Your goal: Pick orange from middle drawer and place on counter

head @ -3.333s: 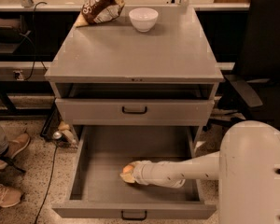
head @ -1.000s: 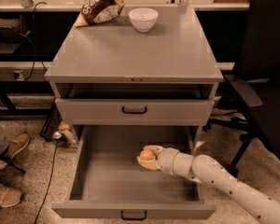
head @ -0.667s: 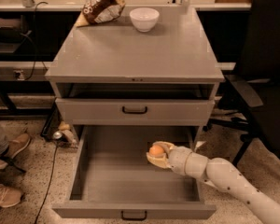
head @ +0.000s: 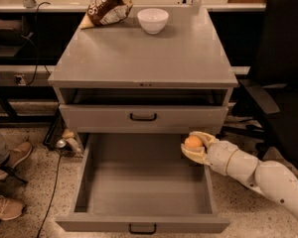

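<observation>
The orange is a small round ball held between the fingers of my gripper. The gripper is shut on it and holds it above the right rear corner of the open middle drawer, just below the closed drawer front above. My white arm reaches in from the lower right. The drawer's grey floor is bare and its black handle shows at the bottom. The grey counter lies above, its front part bare.
A white bowl and a brown snack bag sit at the back of the counter. The upper drawer front has a black handle. A black chair stands at right. A person's shoes are at the left.
The gripper has lifted the orange off the drawer floor and carried it up and to the right, from mid-drawer to the drawer's right rear corner.
</observation>
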Controlling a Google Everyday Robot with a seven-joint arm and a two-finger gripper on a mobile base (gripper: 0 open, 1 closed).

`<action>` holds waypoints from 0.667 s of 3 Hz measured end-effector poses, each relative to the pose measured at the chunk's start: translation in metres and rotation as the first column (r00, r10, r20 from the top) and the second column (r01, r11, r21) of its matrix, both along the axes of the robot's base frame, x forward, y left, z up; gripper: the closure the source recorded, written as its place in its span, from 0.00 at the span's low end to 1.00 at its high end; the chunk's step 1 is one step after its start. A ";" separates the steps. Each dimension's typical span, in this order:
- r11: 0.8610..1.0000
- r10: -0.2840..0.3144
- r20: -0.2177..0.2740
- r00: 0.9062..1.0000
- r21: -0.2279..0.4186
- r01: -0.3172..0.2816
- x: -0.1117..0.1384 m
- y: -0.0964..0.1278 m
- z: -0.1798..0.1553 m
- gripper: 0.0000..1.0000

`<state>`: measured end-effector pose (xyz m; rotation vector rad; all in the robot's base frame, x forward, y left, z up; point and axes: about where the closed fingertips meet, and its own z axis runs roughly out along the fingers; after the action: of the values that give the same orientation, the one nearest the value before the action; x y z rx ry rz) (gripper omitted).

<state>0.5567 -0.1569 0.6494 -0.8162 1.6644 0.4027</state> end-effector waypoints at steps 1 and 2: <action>1.000 0.000 0.000 1.000 0.000 0.000 0.000 0.000 0.000 1.00; 0.999 -0.030 0.076 0.997 -0.036 0.033 0.014 -0.026 0.065 1.00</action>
<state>0.5706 -0.1827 0.7145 -0.8220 1.6163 0.3167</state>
